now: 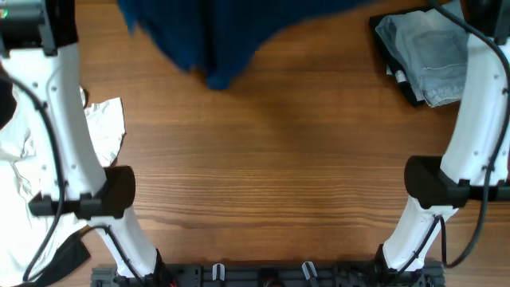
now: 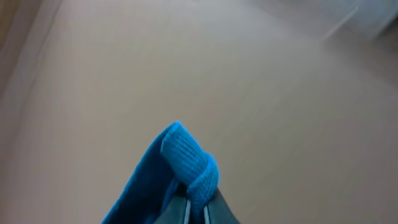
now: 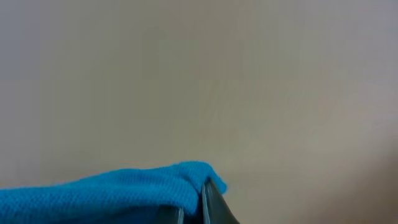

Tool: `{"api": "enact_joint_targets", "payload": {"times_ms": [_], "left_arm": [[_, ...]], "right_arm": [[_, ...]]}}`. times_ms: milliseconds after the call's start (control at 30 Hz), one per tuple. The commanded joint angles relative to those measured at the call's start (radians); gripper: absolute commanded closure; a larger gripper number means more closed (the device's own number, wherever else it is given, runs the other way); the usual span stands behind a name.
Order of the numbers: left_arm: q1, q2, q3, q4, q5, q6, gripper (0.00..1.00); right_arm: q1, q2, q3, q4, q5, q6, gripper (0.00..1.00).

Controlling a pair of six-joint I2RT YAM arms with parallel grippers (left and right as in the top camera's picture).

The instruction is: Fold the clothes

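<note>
I have left jaws and right jaws both clamped on the blue T-shirt (image 1: 211, 36), spread sideways, left of the jeans (image 1: 430, 56).

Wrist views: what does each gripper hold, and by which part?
Left gripper pinches the blue T-shirt by a ribbed edge; right gripper pinches a bunched edge of it.

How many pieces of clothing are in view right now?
3: a blue T-shirt at the far edge, a white shirt on the left, jeans far right. A dark item beneath the jeans may be another.
</note>
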Motion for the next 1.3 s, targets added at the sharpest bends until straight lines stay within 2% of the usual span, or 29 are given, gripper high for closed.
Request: {"api": "enact_joint_targets", "payload": {"times_ms": [0,167,333,467,667,800,967,1067,1100,1133,1200,1267], "left_arm": [[0.064,0.107,-0.013,-0.079,0.021,-0.083,0.96],[0.040,0.027,-0.012,-0.043,0.003,-0.063,0.96],[-0.060,-0.156,-0.012,-0.040,-0.078,0.088,0.96],[-0.267,-0.282,-0.013,-0.099,-0.305,0.253,0.96],[-0.510,-0.357,-0.013,-0.156,-0.588,0.348,0.96],[-0.527,-0.369,-0.012,-0.149,-0.615,0.346,0.96],[-0.498,-0.343,-0.013,-0.110,-0.629,0.342,0.96],[-0.424,-0.290,-0.013,-0.136,-0.639,0.267,0.96],[-0.394,-0.265,-0.013,-0.183,-0.638,0.209,0.96],[-0.354,-0.225,-0.013,-0.291,-0.600,0.094,0.96],[-0.306,-0.178,-0.013,-0.445,-0.460,-0.072,0.96],[-0.237,-0.105,-0.013,-0.596,-0.231,-0.243,0.96]], "right_arm": [[-0.021,0.077,-0.062,-0.010,-0.010,0.037,0.96],[-0.020,0.041,0.009,-0.011,-0.007,0.041,0.96],[-0.012,-0.105,0.017,-0.098,0.041,0.029,0.96],[0.039,-0.209,0.017,-0.272,0.139,0.017,0.96],[0.148,-0.340,0.017,-0.460,0.215,0.071,0.96],[0.159,-0.384,0.017,-0.504,0.215,0.097,0.96],[0.155,-0.352,0.014,-0.525,0.214,0.133,0.96],[0.127,-0.269,0.013,-0.564,0.167,0.162,0.96],[0.115,-0.237,0.013,-0.583,0.138,0.177,0.96],[0.092,-0.168,0.013,-0.623,0.071,0.204,0.96],[0.069,-0.080,0.013,-0.667,-0.005,0.230,0.96],[0.056,0.013,0.013,-0.682,-0.055,0.251,0.96]]}}
